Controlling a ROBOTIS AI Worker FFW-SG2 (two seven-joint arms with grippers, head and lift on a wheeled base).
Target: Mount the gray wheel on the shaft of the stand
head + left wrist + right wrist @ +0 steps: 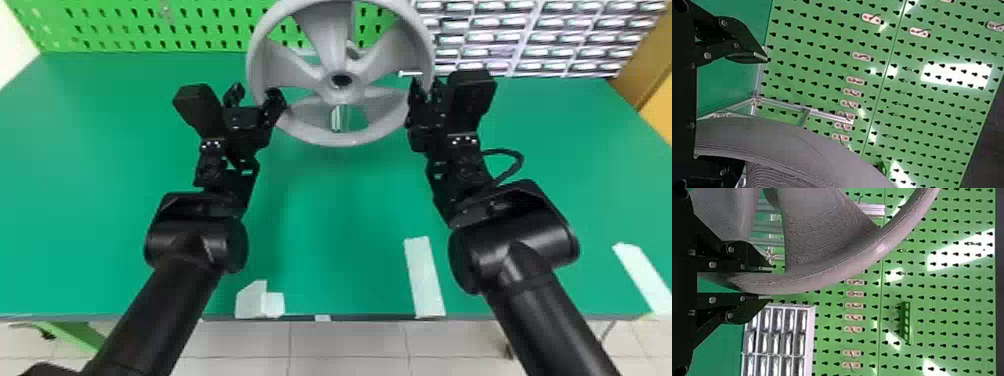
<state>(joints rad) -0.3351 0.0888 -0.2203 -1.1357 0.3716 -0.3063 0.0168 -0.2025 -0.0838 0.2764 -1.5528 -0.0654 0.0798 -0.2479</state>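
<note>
Facing head camera, upper centre: gray, round, spoked wheel point(327, 40), hub axis pointing viewerward. Right gripper point(425, 92) pinching rim; left gripper point(254, 95) spread astride it.

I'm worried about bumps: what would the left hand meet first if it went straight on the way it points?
The left hand would probably meet the gray wheel first; the rim runs between the open fingers, though depth is unclear.
</note>
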